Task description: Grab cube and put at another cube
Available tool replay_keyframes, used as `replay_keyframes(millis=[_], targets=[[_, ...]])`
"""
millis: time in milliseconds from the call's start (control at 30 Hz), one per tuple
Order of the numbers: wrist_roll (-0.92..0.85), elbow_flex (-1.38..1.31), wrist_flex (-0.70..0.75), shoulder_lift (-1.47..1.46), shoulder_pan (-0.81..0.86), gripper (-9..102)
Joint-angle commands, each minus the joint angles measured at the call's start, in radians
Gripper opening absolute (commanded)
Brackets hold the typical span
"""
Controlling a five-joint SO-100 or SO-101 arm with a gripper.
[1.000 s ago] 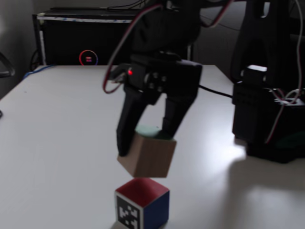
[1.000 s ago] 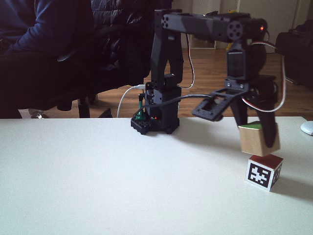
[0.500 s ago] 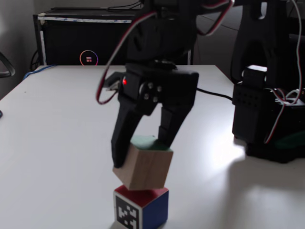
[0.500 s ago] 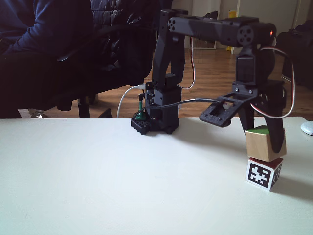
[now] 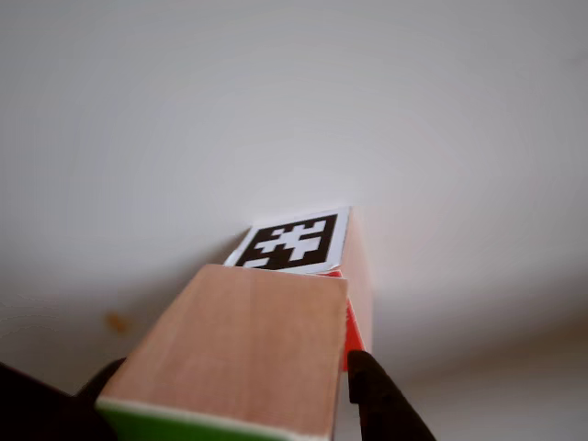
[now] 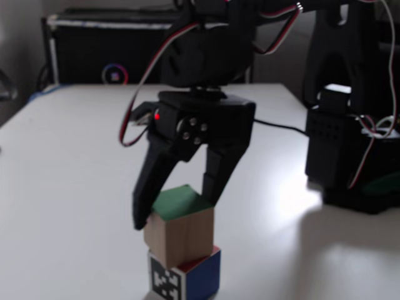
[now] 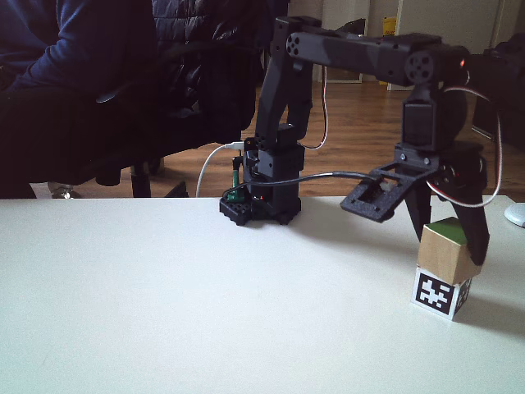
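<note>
The green-faced cube (image 6: 179, 232) sits low in the centre of a fixed view, resting on top of the tagged cube (image 6: 185, 276) at the bottom edge of the frame, so the two make a short stack on the white table (image 6: 69, 175). Its green face points upward and tilts a little toward the camera, with plain wood below. The gripper (image 6: 175, 206) comes down from the upper middle of the frame, and its two black fingers (image 6: 149, 200) straddle the upper cube, one on each side, close enough that they appear to pinch it, though the blur leaves the contact itself uncertain. In another fixed view the same stack stands at the lower right, the green-faced cube (image 7: 448, 250) set slightly askew on the tagged cube (image 7: 442, 295), whose black-and-white tag faces the camera, and the gripper (image 7: 455, 238) reaches over it from the arm's base (image 7: 261, 201) at mid-frame. A person in dark clothes (image 7: 74, 74) sits on a chair in the upper left. In the other view the wood face of the green-faced cube (image 5: 241, 354) occupies the lower centre, with the tagged cube (image 5: 303, 243) just beyond and beneath it.
</note>
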Motion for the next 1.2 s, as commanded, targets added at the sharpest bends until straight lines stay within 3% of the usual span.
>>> replay_keyframes(millis=[0, 200, 367, 467, 600, 700, 733, 867, 1167], targets=[[-0.005, -0.041, 0.006, 0.008, 0.002, 39], [0.011, 0.000, 0.048, 0.091, -0.032, 43], [0.018, 0.173, 0.118, 0.548, -0.061, 43], [-0.069, 0.472, -0.015, 0.945, 0.192, 39], [-0.169, 0.767, -0.299, 1.077, 0.647, 30], [-0.169, 1.017, -0.482, 1.321, 0.792, 4], [-0.160, 1.112, -0.526, 1.440, 0.816, 3], [-0.158, 1.417, -0.520, 1.882, 0.802, 2], [-0.224, 1.571, -0.476, 1.899, 0.735, 0]])
